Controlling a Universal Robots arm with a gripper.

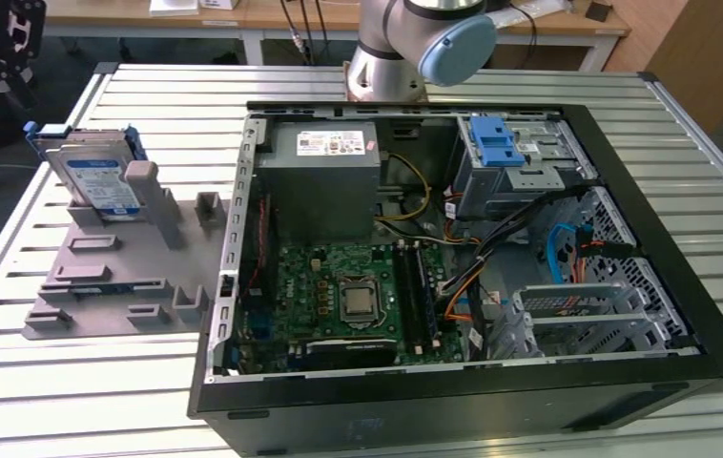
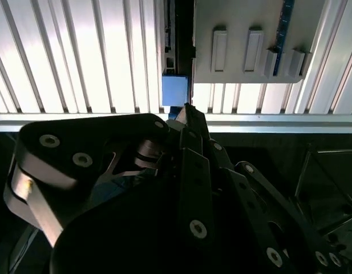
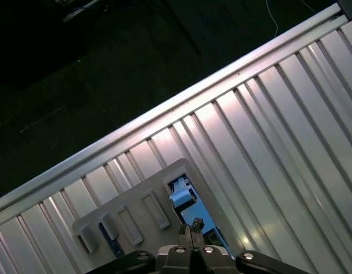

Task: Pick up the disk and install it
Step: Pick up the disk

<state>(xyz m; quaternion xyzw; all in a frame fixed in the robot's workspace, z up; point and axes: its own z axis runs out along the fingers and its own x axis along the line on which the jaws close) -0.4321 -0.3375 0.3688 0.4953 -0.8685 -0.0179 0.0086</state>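
In the first wrist view the black gripper (image 3: 190,235) has its jaws pressed together at the tips, with nothing between them. Just beyond the closed jaws and apart from them, the flat silver-metal disk (image 1: 92,176), with a blue-and-white label and blue plastic side rails, stands on edge in the grey plastic holder (image 1: 107,286) on the slatted aluminium table (image 1: 183,95). Farther from the jaws, past the holder, lies the metal edge of the table.

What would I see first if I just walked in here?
The big black computer case lying open in the middle, its green circuit board and wires showing. Then the disk standing on edge in a grey holder at the exterior view's left.
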